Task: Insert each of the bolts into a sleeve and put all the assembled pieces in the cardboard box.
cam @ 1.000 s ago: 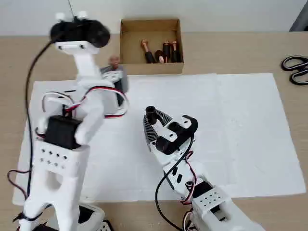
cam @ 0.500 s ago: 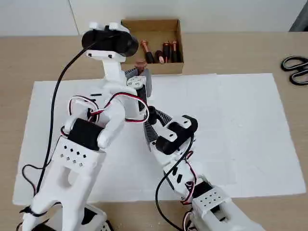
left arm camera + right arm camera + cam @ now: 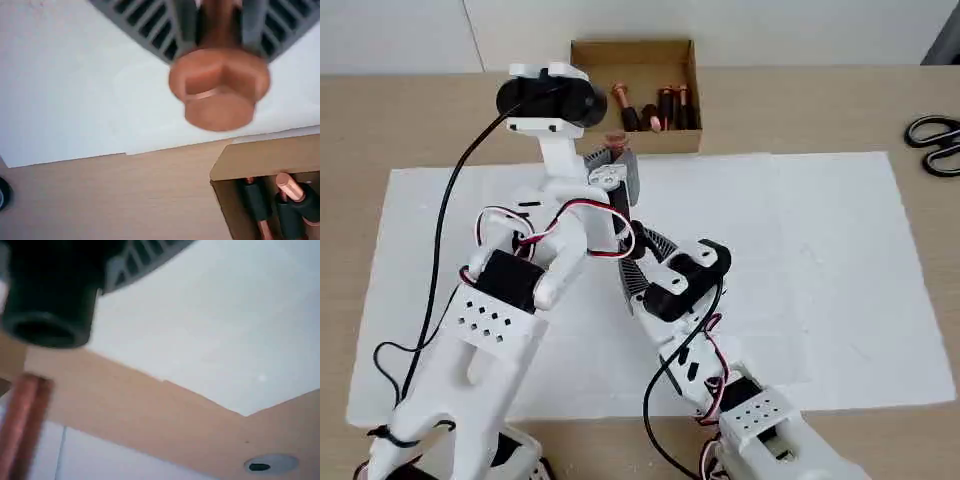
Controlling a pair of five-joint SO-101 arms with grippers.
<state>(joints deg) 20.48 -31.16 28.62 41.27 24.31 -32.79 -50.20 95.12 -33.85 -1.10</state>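
Well, my left tool (image 3: 218, 22) is clamped on a copper bolt (image 3: 219, 90), with the grey ribbed fingers pressed to the shank and the hexagonal head sticking out past the tips. Seen from above, it hangs over the far edge of the white sheet (image 3: 820, 250), and the bolt sits just beside the near wall of the cardboard box (image 3: 585, 85). My right tool (image 3: 642, 258) is closed around a black sleeve (image 3: 50, 300), whose open mouth faces outward. That tool sits over the middle of the sheet, close beside my left arm. Inside the box lie several assembled pieces (image 3: 660, 105), black sleeves with copper bolts through them, gathered toward one side. The sheet is spread on the wooden desk (image 3: 420, 110). A pair of scissors (image 3: 935, 140) lies on the desk near the sheet's far corner, well apart from both tools.
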